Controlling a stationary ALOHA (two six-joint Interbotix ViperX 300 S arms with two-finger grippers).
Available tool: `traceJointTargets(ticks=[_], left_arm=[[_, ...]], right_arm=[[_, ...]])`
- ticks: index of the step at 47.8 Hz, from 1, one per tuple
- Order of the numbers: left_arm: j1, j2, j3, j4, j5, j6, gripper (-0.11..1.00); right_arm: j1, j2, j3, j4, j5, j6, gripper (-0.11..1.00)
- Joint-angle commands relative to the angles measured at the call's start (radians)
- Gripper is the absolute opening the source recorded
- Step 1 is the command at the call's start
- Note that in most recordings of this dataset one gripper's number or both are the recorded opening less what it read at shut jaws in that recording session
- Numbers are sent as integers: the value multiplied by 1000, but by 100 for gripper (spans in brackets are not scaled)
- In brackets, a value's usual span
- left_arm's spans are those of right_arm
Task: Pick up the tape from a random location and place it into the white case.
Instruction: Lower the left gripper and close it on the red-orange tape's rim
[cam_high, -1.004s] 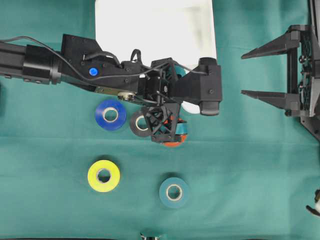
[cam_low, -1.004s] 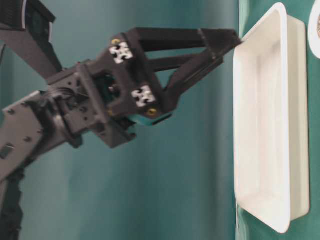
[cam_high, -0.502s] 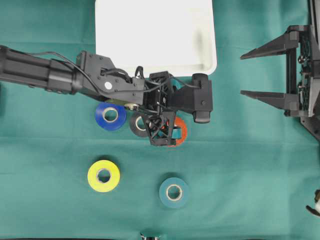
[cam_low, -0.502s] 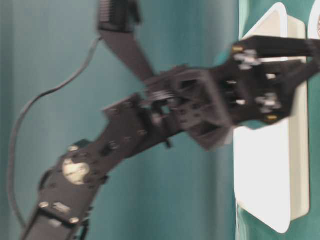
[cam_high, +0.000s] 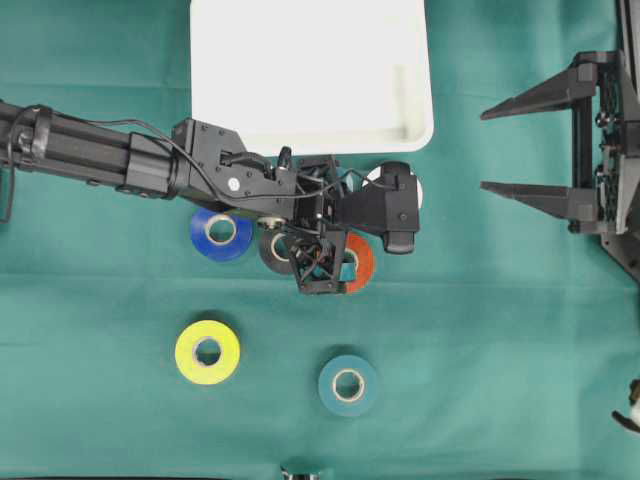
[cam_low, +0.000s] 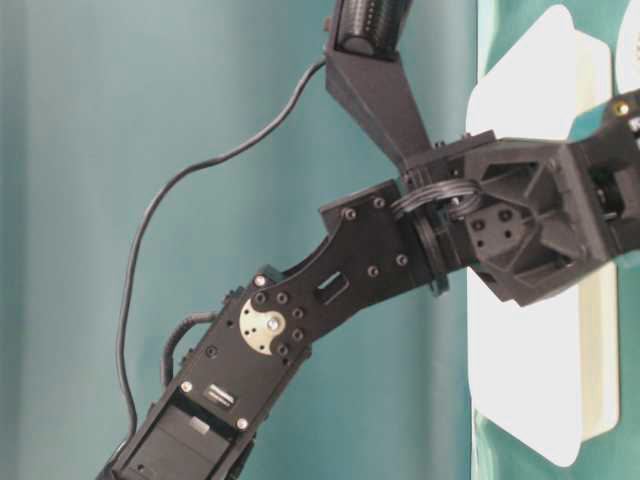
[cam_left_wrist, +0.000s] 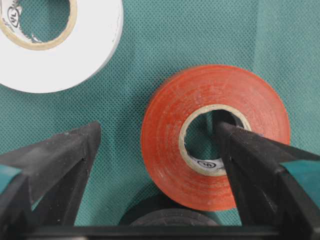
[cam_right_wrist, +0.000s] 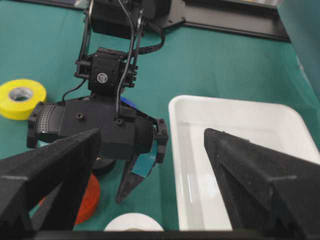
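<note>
L gripper (cam_left_wrist: 155, 165) is low over the orange tape (cam_left_wrist: 215, 135), fingers (cam_left_wrist: 55, 160) spread wide and gripping nothing. In the wrist view one finger tip sits in or over the roll's core hole, the other well out on bare cloth, so the near side of the roll lies between them. Can't tell if the tip touches the roll.

Crowded spot. Black tape (cam_high: 277, 247) lies just beside the orange one, its edge right under the gripper body. Blue tape (cam_high: 220, 231) is next along, toward the bench's left edge. White tape (cam_left_wrist: 55, 40) sits just beyond the orange roll on the case side, partly hidden by the wrist from overhead.

White case (cam_high: 310, 70) is at the bench's far edge, middle, w/ no roll in it. Yellow tape (cam_high: 207, 352) and teal tape (cam_high: 348, 383) lie apart nearer the front edge.

R gripper (cam_high: 530, 145) hangs by the right edge, fingers wide apart, holding nothing.
</note>
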Motion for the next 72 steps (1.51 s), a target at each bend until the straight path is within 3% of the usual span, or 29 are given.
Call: traceJointTargets(ticks=[1,30,35,42,45,72], left_arm=[[2,-18,-11,2,-5,2,100],[0,-18,-11,2,3,2,97],[-3,-18,-11,2,14,2,78],[-8,-20,-9,2,17,2,35],[-8,-20,-9,2,17,2,22],[-18,-58,-26,0,57,2,22]], right_arm=[[-2,5,-26,0,-5,0,93],[-2,14,-26,-2,0,0,93],[-2,15,-25,-2,2,0,93],[-2,14,-25,-3,2,-2,93],[-2,15,-25,-6,2,-2,93],[-2,14,-28,-8,28,0,92]])
